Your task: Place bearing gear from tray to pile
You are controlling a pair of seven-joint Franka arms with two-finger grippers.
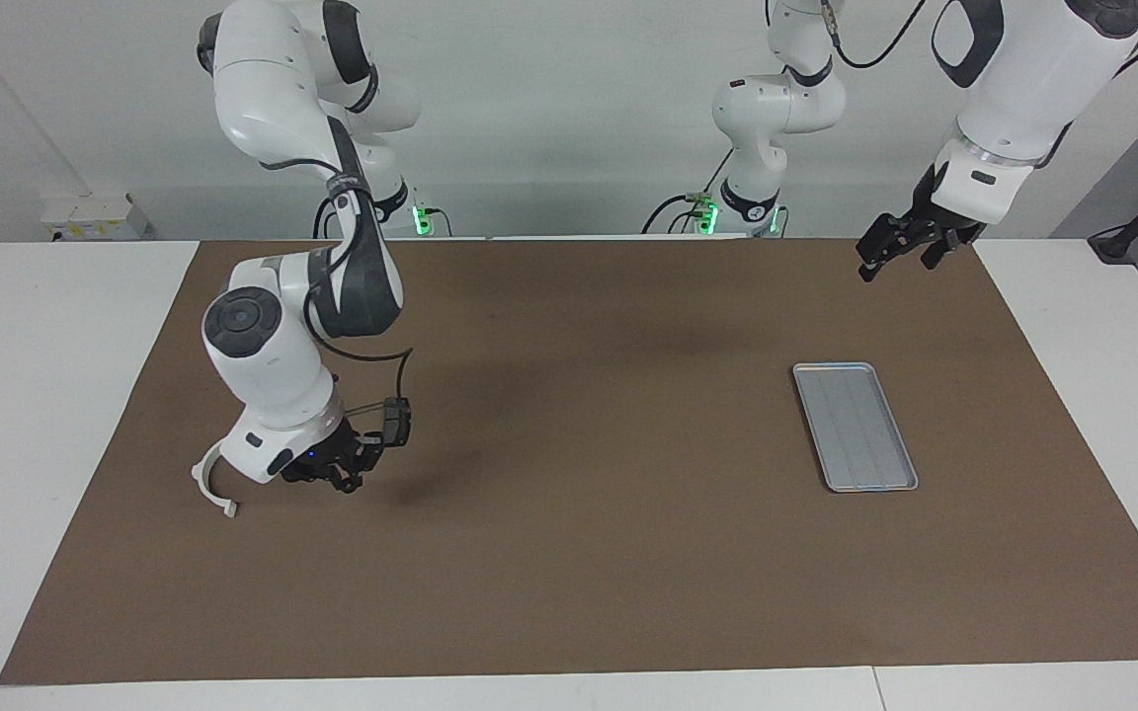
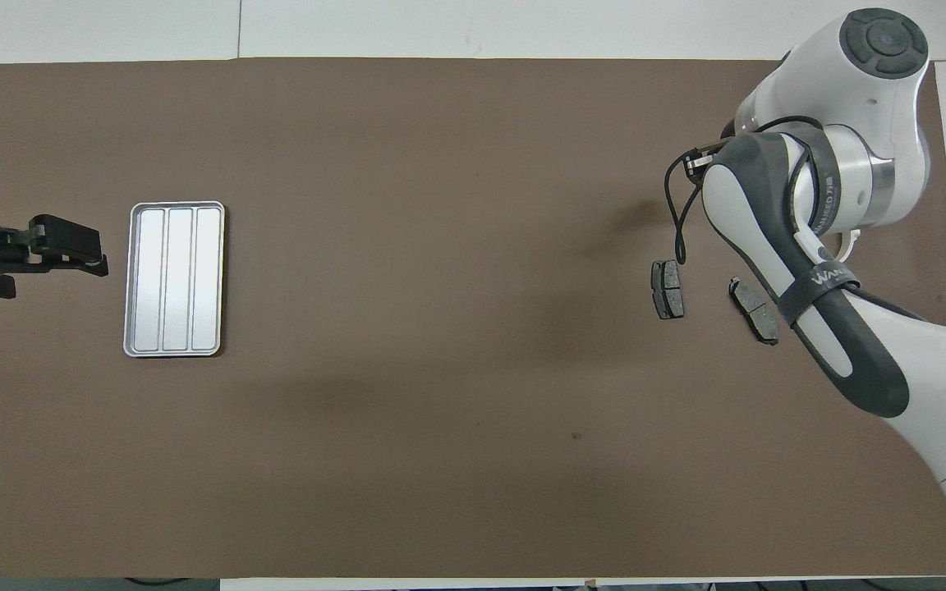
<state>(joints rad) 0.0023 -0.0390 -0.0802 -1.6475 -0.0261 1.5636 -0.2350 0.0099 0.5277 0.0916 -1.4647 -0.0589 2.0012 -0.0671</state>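
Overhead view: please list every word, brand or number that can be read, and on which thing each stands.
"WAN", then cut off: on the black strap around the right arm.
A second printed strap, nearer that arm's wrist: too blurred to read.
The tray and the brake pads: no text visible.
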